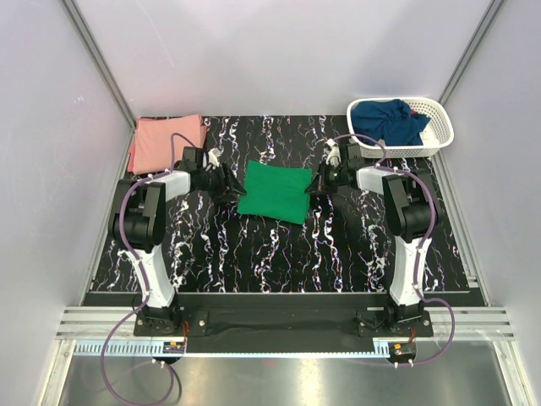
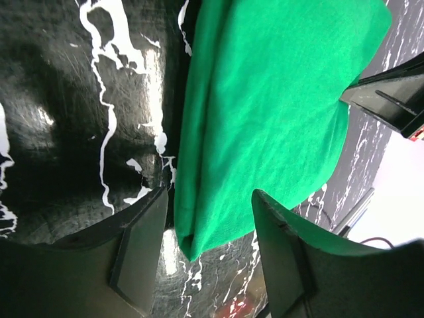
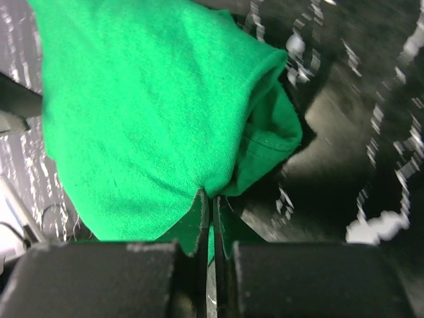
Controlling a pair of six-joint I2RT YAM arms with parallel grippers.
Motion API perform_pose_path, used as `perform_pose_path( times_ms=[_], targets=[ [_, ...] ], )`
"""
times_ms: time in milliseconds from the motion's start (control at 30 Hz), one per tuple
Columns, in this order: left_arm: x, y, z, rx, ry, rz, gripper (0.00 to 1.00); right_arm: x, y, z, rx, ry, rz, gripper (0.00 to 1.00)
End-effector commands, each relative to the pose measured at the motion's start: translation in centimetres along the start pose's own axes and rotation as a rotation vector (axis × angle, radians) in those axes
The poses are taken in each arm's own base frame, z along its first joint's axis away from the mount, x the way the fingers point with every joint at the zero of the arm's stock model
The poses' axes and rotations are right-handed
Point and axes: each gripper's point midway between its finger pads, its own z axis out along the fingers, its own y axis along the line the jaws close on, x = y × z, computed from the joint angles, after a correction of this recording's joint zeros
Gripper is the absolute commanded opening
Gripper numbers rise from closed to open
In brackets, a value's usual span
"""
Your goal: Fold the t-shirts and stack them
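The folded bright green t-shirt (image 1: pixel 275 192) lies in the middle of the black marbled table (image 1: pixel 338 254). My left gripper (image 1: pixel 226 188) is at its left edge and stands open; in the left wrist view a corner of the green t-shirt (image 2: pixel 265 99) hangs between the spread fingers of the gripper (image 2: pixel 209 199) without touching either. My right gripper (image 1: pixel 314 184) is at the shirt's right edge. In the right wrist view that gripper (image 3: pixel 212 199) is shut on a pinch of the green cloth (image 3: pixel 146 112). A salmon pink t-shirt (image 1: pixel 167 142) lies folded at the back left. The dark navy t-shirt (image 1: pixel 390 120) sits crumpled in the basket.
A white lattice basket (image 1: pixel 439 127) stands at the back right corner. Grey walls close in the table on three sides. Both arm bases are bolted at the near edge. The right gripper's fingers (image 2: pixel 391 99) show at the right of the left wrist view.
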Motion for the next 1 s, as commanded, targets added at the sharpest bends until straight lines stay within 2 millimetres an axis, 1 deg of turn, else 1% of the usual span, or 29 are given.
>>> perform_pose_path(
  times_ms=[0,33,67,100,133,167,200,233,267,300,367,400,500,600,767,867,900,967],
  targets=[
    [-1.2,0.0,-0.2,-0.012,-0.007,0.066,0.59,-2.2,1.9,0.8,-0.135,-0.023,-0.111,0.0],
    [-1.5,0.6,-0.3,-0.035,-0.016,0.063,0.6,-2.4,2.7,0.7,-0.181,0.001,-0.125,0.0],
    [-1.5,0.9,-0.3,-0.041,-0.019,0.066,0.6,-2.4,2.9,0.8,-0.204,0.013,-0.13,0.01],
    [-1.8,1.2,-0.4,-0.052,-0.026,0.078,0.61,-1.9,2.6,1.2,-0.22,0.037,-0.125,0.02],
    [-2.7,1.8,-0.6,-0.084,-0.052,0.081,0.62,-2.3,2.9,1.2,-0.239,0.037,-0.144,0.02],
    [-3.1,2.1,-0.6,-0.092,-0.061,0.084,0.62,-2.1,3.1,1.3,-0.261,0.049,-0.168,0.03],
    [-3.1,2.3,-0.3,-0.089,-0.056,0.085,0.62,-1.5,2.6,1.5,-0.254,0.077,-0.153,0.03],
    [-3.2,2.2,-0.2,-0.075,-0.046,0.079,0.63,-2.0,2.6,1.6,-0.261,0.074,-0.166,0.03],
    [-3.5,2.1,-0.1,-0.072,-0.04,0.075,0.62,-1.8,2.8,1.5,-0.285,0.086,-0.163,0.04],
    [-3.5,2.2,0.0,-0.069,-0.038,0.072,0.62,-1.5,2.5,1.7,-0.289,0.102,-0.15,0.07],
    [-3.3,2.2,0.4,-0.053,-0.038,0.07,0.62,-2.1,2.8,1.7,-0.299,0.093,-0.152,0.1],
    [-3.2,2.4,0.4,-0.056,-0.037,0.062,0.62,-2.3,2.9,1.8,-0.3,0.088,-0.149,0.15],
    [-2.7,2.8,0.8,-0.059,-0.026,0.04,0.62,-2.7,2.9,1.8,-0.295,0.076,-0.14,0.21],
    [-2.2,3.4,1.1,-0.07,-0.024,0.016,0.61,-2.9,2.8,1.9,-0.285,0.072,-0.133,0.22],
    [-2.2,3.6,1.6,-0.08,-0.036,-0.008,0.59,-3.0,3.1,1.6,-0.288,0.063,-0.127,0.22],
    [-1.9,4.1,2.1,-0.12,-0.037,-0.027,0.58,-3.0,3.2,1.6,-0.294,0.063,-0.124,0.21],
    [-2.0,4.6,2.1,-0.151,-0.049,-0.036,0.58,-3.0,3.2,1.6,-0.295,0.062,-0.122,0.22],
    [-1.9,4.5,2.3,-0.161,-0.052,-0.036,0.59,-2.8,3.3,1.6,-0.297,0.063,-0.116,0.21]
  ],
)
